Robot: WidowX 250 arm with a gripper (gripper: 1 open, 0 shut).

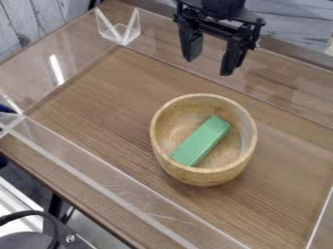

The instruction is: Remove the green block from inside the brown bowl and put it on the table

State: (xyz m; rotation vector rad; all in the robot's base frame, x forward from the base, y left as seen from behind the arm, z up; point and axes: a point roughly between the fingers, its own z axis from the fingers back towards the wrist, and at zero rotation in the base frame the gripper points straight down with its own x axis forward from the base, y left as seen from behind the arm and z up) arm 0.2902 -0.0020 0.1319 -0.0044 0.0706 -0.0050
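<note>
The green block (202, 141) lies flat and slanted inside the brown bowl (166, 146), a round light-wood bowl with a thick rim, standing on the table (104, 97) right of centre. My gripper (212, 53) hangs above and behind the bowl, pointing down. Its two dark fingers stand apart with nothing between them, so it is open and well clear of the block.
Low clear acrylic walls (78, 160) edge the wood-grain tabletop on the near left and along the back. A clear corner bracket (120, 27) stands at the far left corner. The arm's dark body (219, 8) rises out of the top of the view.
</note>
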